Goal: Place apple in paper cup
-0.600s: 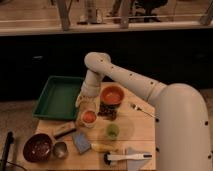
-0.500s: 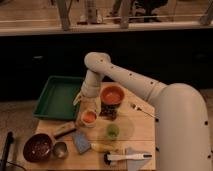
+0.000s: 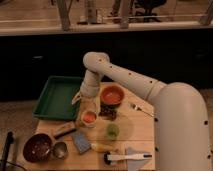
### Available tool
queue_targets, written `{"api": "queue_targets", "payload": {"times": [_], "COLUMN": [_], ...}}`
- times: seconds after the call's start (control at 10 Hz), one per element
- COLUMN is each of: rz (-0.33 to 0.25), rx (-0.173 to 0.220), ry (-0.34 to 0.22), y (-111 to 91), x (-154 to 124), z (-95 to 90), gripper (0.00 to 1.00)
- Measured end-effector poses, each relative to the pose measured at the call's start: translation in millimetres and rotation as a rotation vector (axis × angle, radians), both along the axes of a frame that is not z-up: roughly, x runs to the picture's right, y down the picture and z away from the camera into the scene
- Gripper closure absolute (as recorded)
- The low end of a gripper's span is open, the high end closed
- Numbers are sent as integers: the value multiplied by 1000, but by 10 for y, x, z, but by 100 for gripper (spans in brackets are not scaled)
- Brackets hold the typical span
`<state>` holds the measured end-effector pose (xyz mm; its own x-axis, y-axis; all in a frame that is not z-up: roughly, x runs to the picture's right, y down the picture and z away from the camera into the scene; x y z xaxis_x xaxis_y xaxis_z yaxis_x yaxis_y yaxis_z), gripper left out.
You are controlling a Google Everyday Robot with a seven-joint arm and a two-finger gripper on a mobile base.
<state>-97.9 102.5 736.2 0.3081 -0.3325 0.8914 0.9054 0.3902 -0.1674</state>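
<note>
The apple [image 3: 89, 117], small and orange-red, sits inside the pale paper cup [image 3: 89, 120] on the wooden table, left of centre. My gripper [image 3: 86, 101] hangs just above and behind the cup at the end of the white arm, which reaches in from the right. The small green cup [image 3: 112, 131] stands to the right of the paper cup.
An orange bowl [image 3: 112, 95] stands behind the cups. A green tray [image 3: 56, 97] lies at the back left. A dark bowl [image 3: 36, 147], a metal cup [image 3: 60, 149], a blue sponge [image 3: 81, 142], a banana [image 3: 103, 147], a fork [image 3: 137, 108] and a white utensil [image 3: 127, 157] lie around.
The arm and gripper have barely moved. The apple stays in the paper cup.
</note>
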Motion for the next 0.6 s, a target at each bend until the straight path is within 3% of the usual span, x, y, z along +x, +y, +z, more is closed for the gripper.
{"api": "queue_targets", "payload": {"times": [0.6], "rz": [-16], "rx": [11], "ry": [15], "y": [-25], "x": [17], "z": [-39], "gripper": [20]}}
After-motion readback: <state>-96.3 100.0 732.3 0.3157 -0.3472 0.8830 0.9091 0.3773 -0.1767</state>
